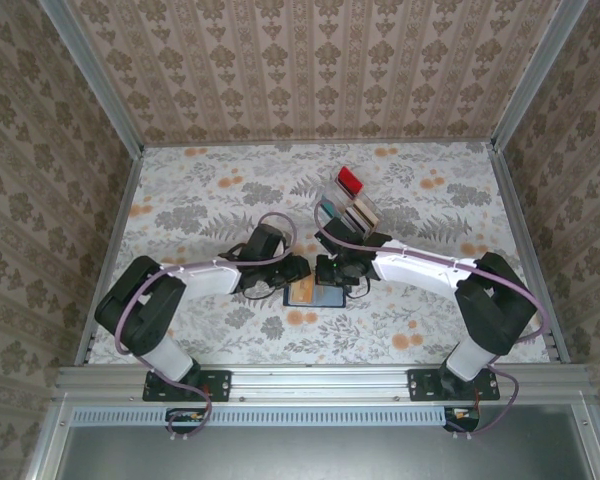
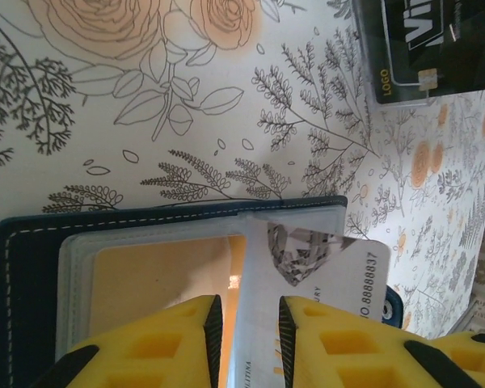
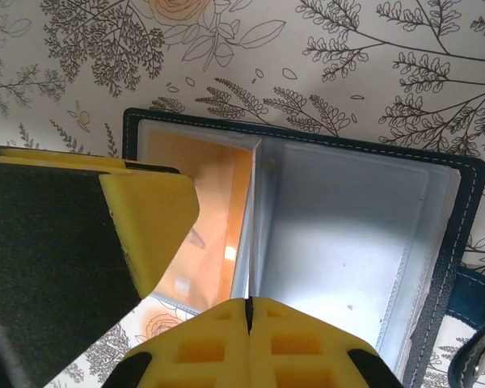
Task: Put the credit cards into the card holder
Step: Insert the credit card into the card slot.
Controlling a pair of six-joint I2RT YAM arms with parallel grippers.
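Two claws met over the open card holder (image 1: 315,296), which lay on the flowered table (image 1: 200,200) in its near half, between the arms. The left claw (image 2: 249,314) had its yellow fingers (image 2: 212,339) a narrow way apart and closed on nothing. A white card (image 2: 331,267) stood upright beyond the gap, partly pushed into a clear pocket, with one end sticking out past the holder's navy edge. An orange card (image 2: 162,283) sat in the pocket beside it. The right claw (image 3: 248,305) was fully closed, pinching the top edge of a clear leaf of the holder, and this leaf stood upright. A clear rack (image 1: 348,205) with more cards stood further back, apart from the holder.
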